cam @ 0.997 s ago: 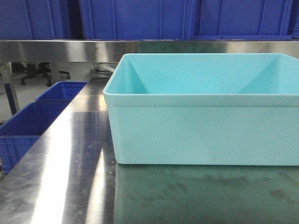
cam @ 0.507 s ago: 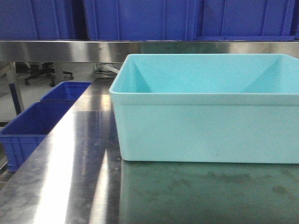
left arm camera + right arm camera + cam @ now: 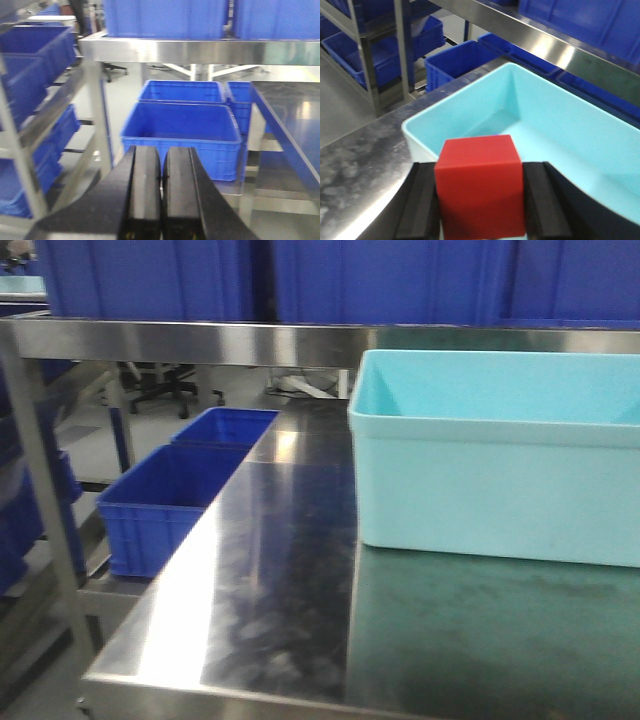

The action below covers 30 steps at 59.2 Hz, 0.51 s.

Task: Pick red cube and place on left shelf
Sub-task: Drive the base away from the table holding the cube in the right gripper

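Observation:
The red cube (image 3: pixel 480 186) sits clamped between the black fingers of my right gripper (image 3: pixel 480 172), which is shut on it. It hangs over the near rim of the pale turquoise tub (image 3: pixel 560 125). My left gripper (image 3: pixel 161 156) is shut with nothing in it, its pads nearly touching, and it points at a blue floor bin (image 3: pixel 182 131). The left shelf (image 3: pixel 46 107), a steel rack with dark blue bins, stands at the left of the left wrist view. It also shows as the rack (image 3: pixel 376 31) at the upper left of the right wrist view. The front view shows neither gripper.
The tub (image 3: pixel 490 490) rests on a flat steel table (image 3: pixel 280 580). A steel rail (image 3: pixel 200 340) carrying blue bins crosses above it. Two open blue bins (image 3: pixel 165 502) stand low beside the table's left edge. A steel post (image 3: pixel 40 500) rises at far left.
The front view has swung left: the tub slid to the right of the picture. The table's left edge, the floor bins and the steel post came further into view.

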Tool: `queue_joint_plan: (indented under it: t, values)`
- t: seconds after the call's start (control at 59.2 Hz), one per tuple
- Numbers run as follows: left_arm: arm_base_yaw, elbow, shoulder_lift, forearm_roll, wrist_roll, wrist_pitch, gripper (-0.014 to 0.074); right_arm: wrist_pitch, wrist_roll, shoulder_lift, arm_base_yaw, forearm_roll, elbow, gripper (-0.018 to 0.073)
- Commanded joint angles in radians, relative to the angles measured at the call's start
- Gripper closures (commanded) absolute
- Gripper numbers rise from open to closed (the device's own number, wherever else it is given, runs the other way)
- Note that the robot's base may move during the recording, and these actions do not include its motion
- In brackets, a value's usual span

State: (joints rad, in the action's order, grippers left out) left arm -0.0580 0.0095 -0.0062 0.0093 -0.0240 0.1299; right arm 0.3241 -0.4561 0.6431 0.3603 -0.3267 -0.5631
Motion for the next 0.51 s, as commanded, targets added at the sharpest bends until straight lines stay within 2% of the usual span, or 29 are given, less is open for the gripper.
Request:
queue_joint_plan:
  t: [0.0,0.49]
  values:
    - [-0.006,0.023,-0.016,-0.003,-0.001,-0.088,0.0495,-0.075,-0.009,-0.007,-0.004,-0.016,-0.029,0.0504]
    - [-0.006,0.023,-0.016,-0.003,-0.001,-0.088,0.0495,-0.075,-0.009,-0.007,-0.004,-0.016,-0.029,0.0504]
